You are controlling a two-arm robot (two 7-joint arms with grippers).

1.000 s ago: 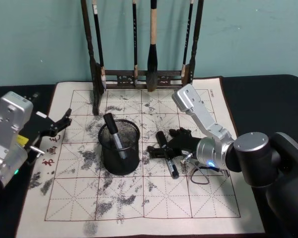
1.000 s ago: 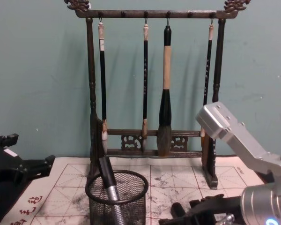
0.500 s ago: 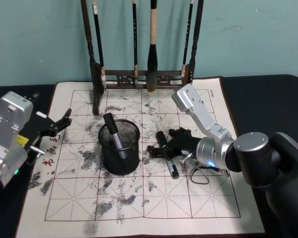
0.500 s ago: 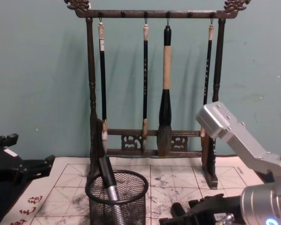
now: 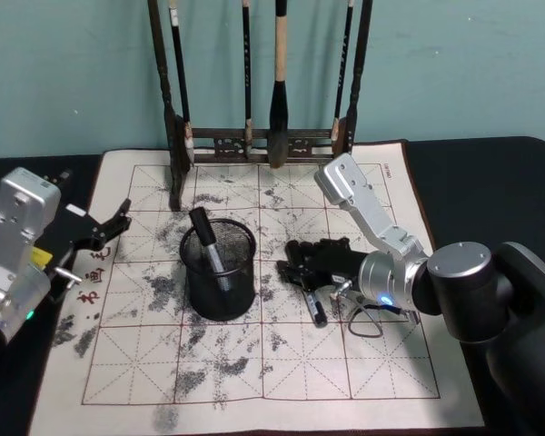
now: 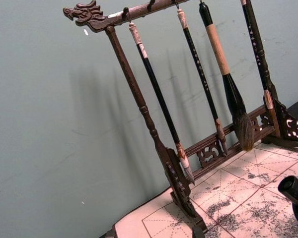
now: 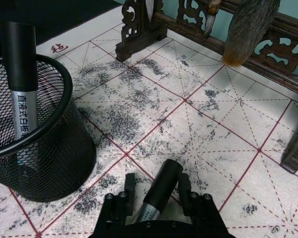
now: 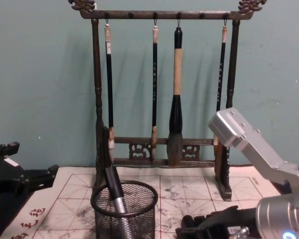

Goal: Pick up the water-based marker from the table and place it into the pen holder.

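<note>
I am holding my right gripper (image 7: 156,186) low over the calligraphy mat (image 5: 254,363), straddling the water-based marker (image 5: 317,309) that is lying flat on it, just to the right of the pen holder (image 5: 220,292). My jaws are sitting one on each side of the barrel near its black cap end. In the right wrist view a sliver of mat is showing between one finger (image 7: 129,189) and the barrel, so I am judging the jaws as released around the marker rather than clenched on it. I am gripping across the barrel because that is its narrow dimension, and taking it near one end should let the rest hang down when I am tipping it into the holder. The holder is standing upright with another marker (image 5: 207,243) leaning inside, so I am expecting to aim for the free side of the rim. My left gripper (image 5: 109,227) is waiting at the mat's left edge, jaws apart, clear of the holder and of the brush rack (image 8: 162,149) behind.
</note>
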